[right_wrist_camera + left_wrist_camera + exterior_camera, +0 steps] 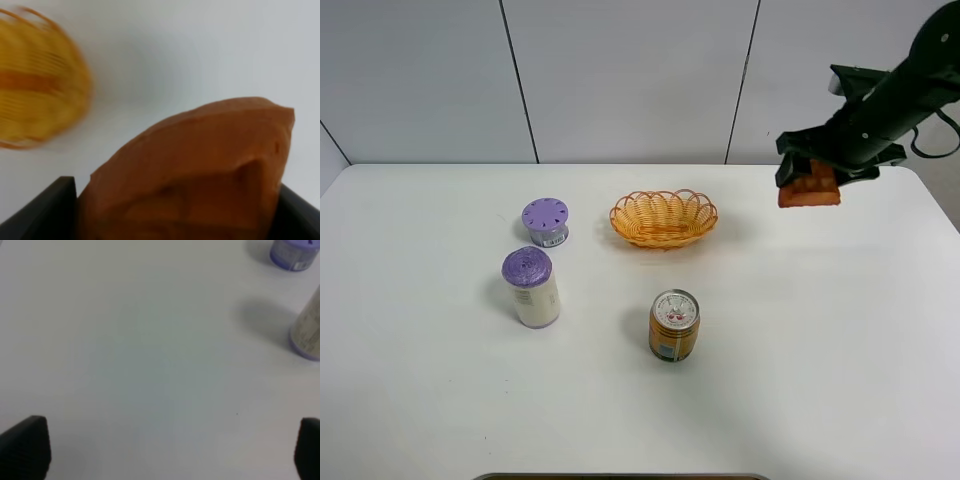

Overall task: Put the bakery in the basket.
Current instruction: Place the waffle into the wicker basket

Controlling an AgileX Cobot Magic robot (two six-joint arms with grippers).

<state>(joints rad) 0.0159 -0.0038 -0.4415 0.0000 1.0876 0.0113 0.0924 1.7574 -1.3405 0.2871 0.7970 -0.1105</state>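
Observation:
My right gripper (pixel 810 178) is shut on the orange-brown waffle piece, the bakery (pixel 809 187), and holds it in the air to the right of the basket. The bakery fills the right wrist view (pixel 200 170) between the two black fingers (pixel 42 210). The yellow-orange wicker basket (pixel 663 218) stands at the back middle of the white table, empty; it shows blurred in the right wrist view (pixel 37 85). My left gripper (pixel 165 450) is open and empty over bare table; its fingertips (pixel 25 447) show at the frame's corners. It is out of the exterior view.
An orange drink can (pixel 674 324) stands in front of the basket. A white bottle with a purple lid (pixel 531 287) and a small purple-lidded jar (pixel 546 221) stand left of the basket; both show in the left wrist view (pixel 307 327) (pixel 294 252).

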